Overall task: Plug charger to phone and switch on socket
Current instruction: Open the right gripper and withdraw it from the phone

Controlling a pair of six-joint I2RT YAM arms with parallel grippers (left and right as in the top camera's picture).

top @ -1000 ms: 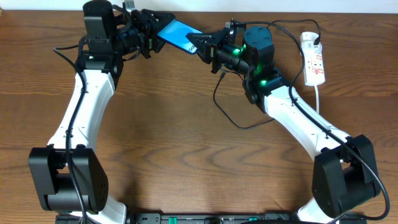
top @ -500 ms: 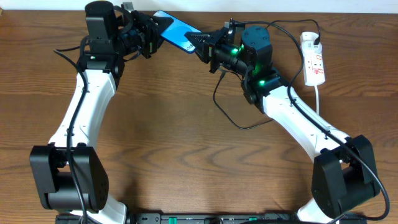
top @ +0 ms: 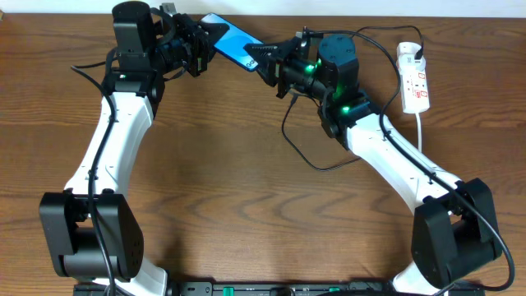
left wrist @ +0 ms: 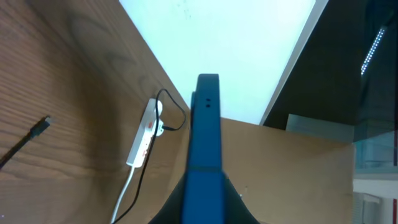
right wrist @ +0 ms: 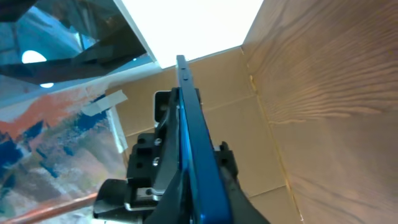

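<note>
1. Table (top: 205, 164): the phone (top: 236, 41) is held in the air over its far edge, between both arms. A slip drops it on the wood.
2. Socket (top: 415, 82): far right, well apart from the phone.
3. Phone: long axis runs diagonally, far-left to near-right, screen up. The left gripper (top: 212, 34) is clamped tight on the far-left end. The right gripper (top: 261, 56) is around the other end, tightness unclear. A one-end hold risks sag or twist.
4. Charger (left wrist: 43, 123): lies loose on the table, tip unheld. Both grippers are busy, so plugging could stall.

The phone (right wrist: 191, 146) shows edge-on, rising through mid-frame.
</note>
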